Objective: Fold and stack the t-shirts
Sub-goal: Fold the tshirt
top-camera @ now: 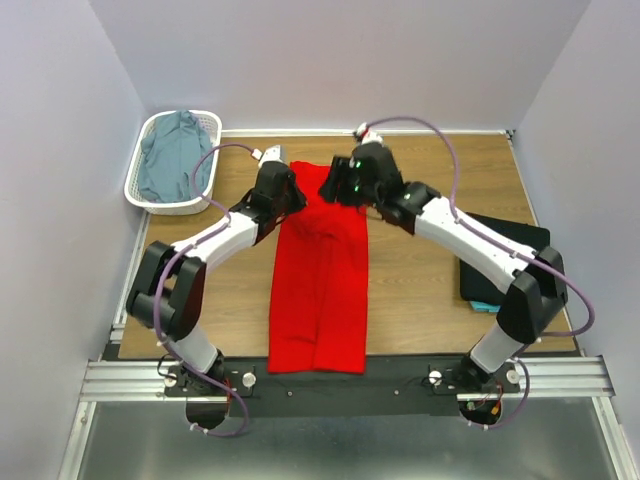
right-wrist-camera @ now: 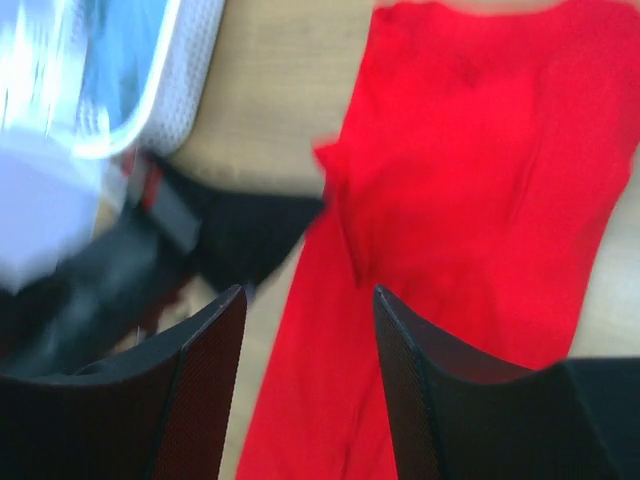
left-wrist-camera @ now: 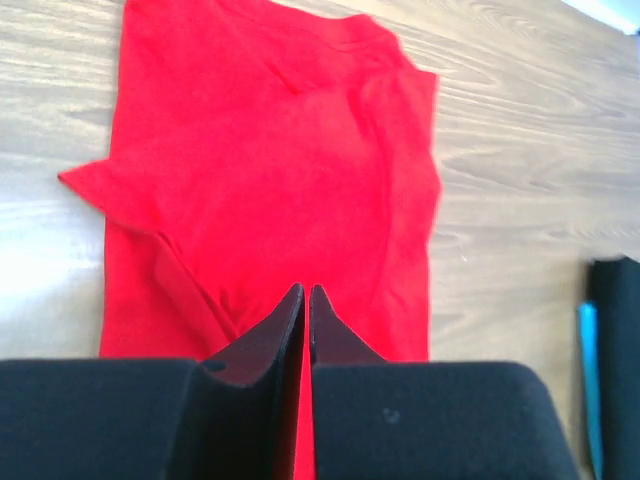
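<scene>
Bright red cloth t-shirt [top-camera: 320, 290] lies on the wooden counter [top-camera: 420, 290], folded lengthwise into a narrow strip. Its long axis runs from my bases out to the far edge.

Both tools hang over the shirt's far end, the left one nearer it. Left tool [top-camera: 296, 200] is at the shirt's left edge, fingers almost together, no cloth seen between them. Right tool [top-camera: 335, 185] is over the middle of its width, wide and empty.

I judge a crosswise fold comes next.

The top view hides the far end under my wrists. The left wrist view shows the collar [left-wrist-camera: 330, 40] and a sleeve tip [left-wrist-camera: 85, 180] poking out sideways.
</scene>
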Controlling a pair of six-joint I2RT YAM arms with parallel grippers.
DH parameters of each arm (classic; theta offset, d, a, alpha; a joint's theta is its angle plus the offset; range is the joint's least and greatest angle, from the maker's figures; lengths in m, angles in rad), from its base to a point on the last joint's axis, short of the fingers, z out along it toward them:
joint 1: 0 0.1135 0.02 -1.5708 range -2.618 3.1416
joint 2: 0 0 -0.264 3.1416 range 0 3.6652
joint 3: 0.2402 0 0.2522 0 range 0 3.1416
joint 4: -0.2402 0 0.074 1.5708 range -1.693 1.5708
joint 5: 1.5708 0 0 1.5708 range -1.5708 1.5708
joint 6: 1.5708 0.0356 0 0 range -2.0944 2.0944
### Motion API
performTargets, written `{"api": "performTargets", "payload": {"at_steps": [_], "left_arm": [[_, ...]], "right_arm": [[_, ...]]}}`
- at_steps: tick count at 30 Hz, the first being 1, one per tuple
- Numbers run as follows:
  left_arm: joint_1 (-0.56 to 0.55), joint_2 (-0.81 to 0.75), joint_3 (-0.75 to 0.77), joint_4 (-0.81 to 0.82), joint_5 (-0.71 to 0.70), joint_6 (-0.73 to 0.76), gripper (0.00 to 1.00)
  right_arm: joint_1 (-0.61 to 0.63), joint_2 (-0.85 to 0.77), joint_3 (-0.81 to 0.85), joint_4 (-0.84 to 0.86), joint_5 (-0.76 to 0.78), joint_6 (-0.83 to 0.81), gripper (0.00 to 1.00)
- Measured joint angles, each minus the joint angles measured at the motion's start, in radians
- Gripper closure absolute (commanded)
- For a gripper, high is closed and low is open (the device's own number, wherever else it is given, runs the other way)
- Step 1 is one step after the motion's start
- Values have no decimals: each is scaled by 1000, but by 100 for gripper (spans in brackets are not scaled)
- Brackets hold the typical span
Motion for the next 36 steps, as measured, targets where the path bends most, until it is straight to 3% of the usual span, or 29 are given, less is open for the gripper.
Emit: {"api": "performTargets", "payload": {"at_steps": [3, 9, 17, 21, 27, 36], "left_arm": [[0, 89, 58, -15, -10, 8, 89], [1, 264, 214, -58, 6, 53, 94], [-21, 404, 323, -68, 36, 99, 95], [-38, 467, 371, -68, 42, 107, 95], [-47, 556, 432, -97, 49, 106, 98], [-48, 689, 628, -154, 53, 71, 98]], "right_arm": [[106, -83, -159, -12, 49, 31, 41], [341, -92, -370, -95, 113, 112, 47], [603, -41, -395, -151, 213, 249, 51], [669, 19, -402, -180, 240, 310, 50], [615, -40, -464, -217, 320, 352, 51], [227, -159, -467, -218, 359, 251, 51]]}}
